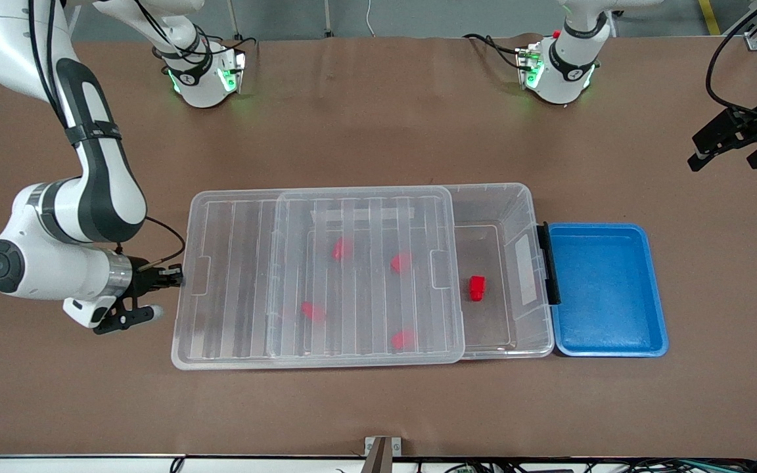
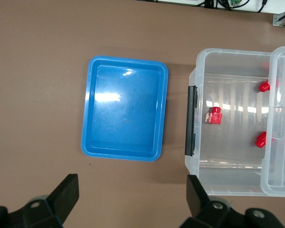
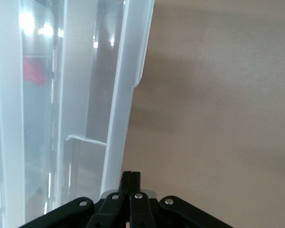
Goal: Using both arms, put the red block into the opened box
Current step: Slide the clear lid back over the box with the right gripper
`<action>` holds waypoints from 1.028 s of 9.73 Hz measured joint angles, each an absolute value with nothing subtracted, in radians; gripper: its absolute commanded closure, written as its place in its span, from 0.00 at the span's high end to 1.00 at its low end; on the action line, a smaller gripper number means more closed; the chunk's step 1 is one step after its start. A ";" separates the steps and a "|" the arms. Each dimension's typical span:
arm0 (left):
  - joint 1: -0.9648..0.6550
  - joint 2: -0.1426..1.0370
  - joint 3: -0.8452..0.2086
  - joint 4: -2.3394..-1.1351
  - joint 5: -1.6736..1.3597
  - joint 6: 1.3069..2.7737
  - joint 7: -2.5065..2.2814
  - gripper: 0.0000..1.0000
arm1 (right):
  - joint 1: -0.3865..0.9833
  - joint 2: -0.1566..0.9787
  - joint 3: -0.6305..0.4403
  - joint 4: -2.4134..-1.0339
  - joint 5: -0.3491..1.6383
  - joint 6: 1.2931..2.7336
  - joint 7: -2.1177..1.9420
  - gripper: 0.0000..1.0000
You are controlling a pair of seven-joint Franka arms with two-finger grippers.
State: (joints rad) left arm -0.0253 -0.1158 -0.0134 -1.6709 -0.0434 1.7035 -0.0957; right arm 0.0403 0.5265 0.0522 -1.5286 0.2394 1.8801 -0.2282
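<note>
Across the tabletop in the front view, the box (image 1: 493, 197) lies lengthwise with its ribbed lid (image 1: 326, 276) slid toward the right arm's end, so only the strip next to the black clip (image 1: 548, 263) is uncovered; that gap is presumably what lets a block be dropped in. One red block (image 1: 477, 288) rests on the box floor in that uncovered strip, and four more red shapes show blurred through the lid. A blue tray (image 1: 608, 345) sits just beside the clip end, bare. The right gripper (image 1: 171, 277) is at the lid's short edge with its jaws pinched together, apparently at the lid's lip, likely to hold or pull the lid, though a firm grip cannot be confirmed. The left gripper (image 1: 736, 148) hangs over the table's corner at the left arm's end, waiting. From the left wrist view, its fingers (image 2: 66, 192) stand wide apart with nothing between them, looking down on the tray, the clip and the block in the uncovered strip. From the right wrist view, the closed fingertips (image 3: 130, 183) meet at the lid's pale rim, with bare tabletop beside it.
</note>
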 measured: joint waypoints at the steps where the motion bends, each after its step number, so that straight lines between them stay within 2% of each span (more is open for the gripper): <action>1: -0.027 -0.100 -0.015 -1.675 -0.037 1.708 -0.096 1.00 | 0.040 0.538 0.057 -1.530 0.294 1.875 -0.228 0.00; 6: -0.041 -0.025 -0.027 -1.629 -0.027 1.716 -0.097 1.00 | 0.087 0.580 0.084 -1.529 0.439 1.879 -0.227 0.00; 10: -0.041 -0.022 -0.044 -1.624 -0.024 1.628 -0.076 1.00 | 0.130 0.584 0.084 -1.529 0.468 1.905 -0.224 0.00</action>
State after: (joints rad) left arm -0.0413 -0.0222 -0.0445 -1.6237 -0.0241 1.6282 -0.0763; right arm 0.1304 0.5838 0.0843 -1.5286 0.4682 1.9055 -0.2240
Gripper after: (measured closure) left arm 0.000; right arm 0.991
